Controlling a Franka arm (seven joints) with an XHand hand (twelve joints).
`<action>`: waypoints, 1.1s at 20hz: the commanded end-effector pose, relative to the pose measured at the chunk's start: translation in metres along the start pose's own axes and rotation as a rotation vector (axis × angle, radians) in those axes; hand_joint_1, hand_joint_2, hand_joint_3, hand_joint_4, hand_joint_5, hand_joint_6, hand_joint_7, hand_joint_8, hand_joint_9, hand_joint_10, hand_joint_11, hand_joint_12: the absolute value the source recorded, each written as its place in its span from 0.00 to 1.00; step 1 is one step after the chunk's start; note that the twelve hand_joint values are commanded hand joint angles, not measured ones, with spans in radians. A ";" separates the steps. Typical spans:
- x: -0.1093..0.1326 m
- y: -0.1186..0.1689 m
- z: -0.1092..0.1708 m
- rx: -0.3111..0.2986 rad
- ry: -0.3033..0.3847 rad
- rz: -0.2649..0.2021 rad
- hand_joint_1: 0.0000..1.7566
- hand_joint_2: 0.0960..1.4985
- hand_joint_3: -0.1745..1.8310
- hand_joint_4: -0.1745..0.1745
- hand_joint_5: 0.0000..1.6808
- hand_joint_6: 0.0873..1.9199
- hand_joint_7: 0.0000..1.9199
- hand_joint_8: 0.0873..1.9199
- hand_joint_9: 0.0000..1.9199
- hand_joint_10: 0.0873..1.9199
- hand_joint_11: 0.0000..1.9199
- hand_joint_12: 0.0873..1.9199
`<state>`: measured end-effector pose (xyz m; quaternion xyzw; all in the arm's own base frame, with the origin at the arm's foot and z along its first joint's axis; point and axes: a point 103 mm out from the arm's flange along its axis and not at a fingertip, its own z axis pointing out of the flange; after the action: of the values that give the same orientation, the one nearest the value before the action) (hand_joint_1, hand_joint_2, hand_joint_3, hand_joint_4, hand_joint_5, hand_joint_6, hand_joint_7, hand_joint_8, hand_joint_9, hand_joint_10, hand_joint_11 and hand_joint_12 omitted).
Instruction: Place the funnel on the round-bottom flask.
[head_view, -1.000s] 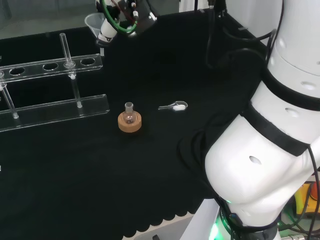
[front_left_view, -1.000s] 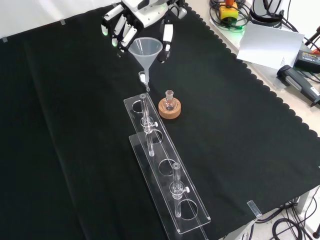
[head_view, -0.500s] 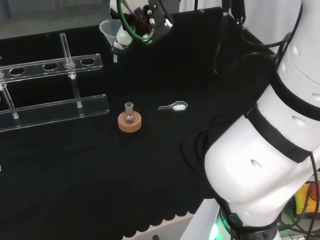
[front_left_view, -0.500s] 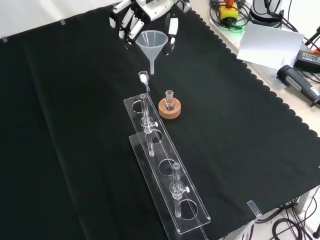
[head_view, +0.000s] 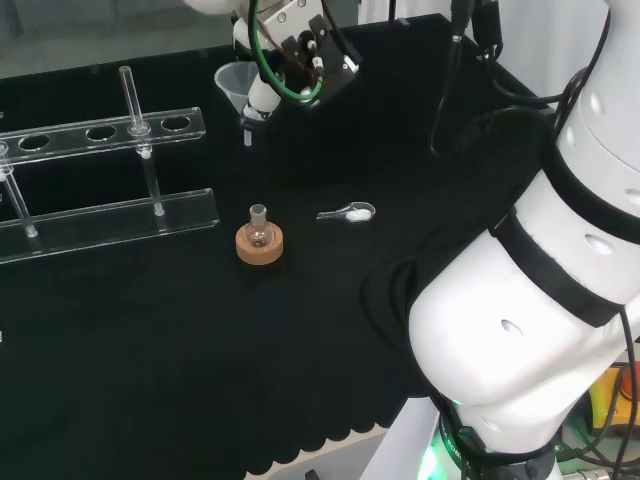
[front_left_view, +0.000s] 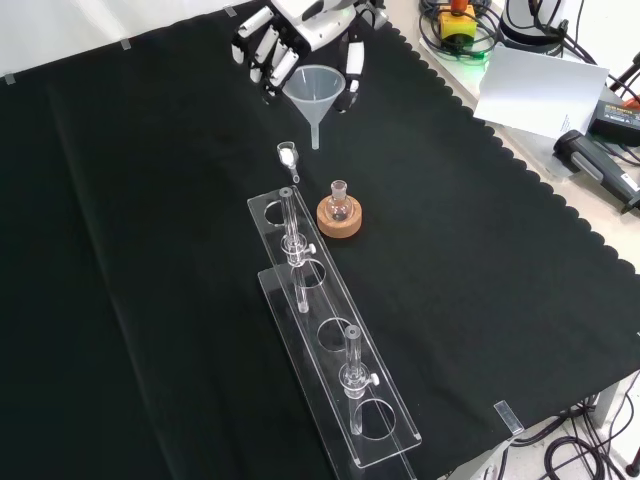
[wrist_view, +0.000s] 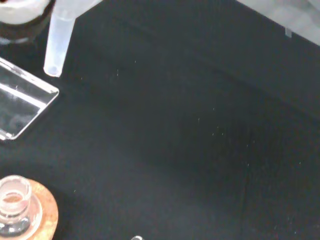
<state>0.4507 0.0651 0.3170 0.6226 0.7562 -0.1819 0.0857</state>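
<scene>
A: Starting with the test-tube rack (front_left_view: 335, 345): we log it lying long across the cloth in the front view.

B: Next, the hand (front_left_view: 300, 25) pinches the funnel (front_left_view: 314, 88), held aloft, spout down.

A: We note the round-bottom flask (front_left_view: 339, 203) on its cork ring (front_left_view: 339, 220), just beside the rack, apart from the funnel.

In the front view, open black cloth (front_left_view: 480, 260) lay right of the round-bottom flask (front_left_view: 339, 200) on its cork ring (front_left_view: 339, 219); its left was crowded by the test-tube rack (front_left_view: 330, 340), with a small spoon (front_left_view: 287, 155) just beyond
</scene>
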 end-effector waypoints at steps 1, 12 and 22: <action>0.007 -0.003 0.013 0.016 0.005 0.009 0.46 0.36 0.32 0.78 0.52 0.23 0.66 0.04 0.44 0.12 0.00 0.65; 0.009 -0.017 0.035 0.045 0.014 0.030 0.46 0.36 0.32 0.79 0.52 0.23 0.67 0.04 0.44 0.12 0.00 0.65; 0.023 -0.023 0.050 0.069 0.020 0.021 0.47 0.36 0.33 0.79 0.53 0.24 0.67 0.04 0.45 0.12 0.00 0.66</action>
<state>0.4199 0.0591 0.2717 0.6357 0.7438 -0.1976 0.0591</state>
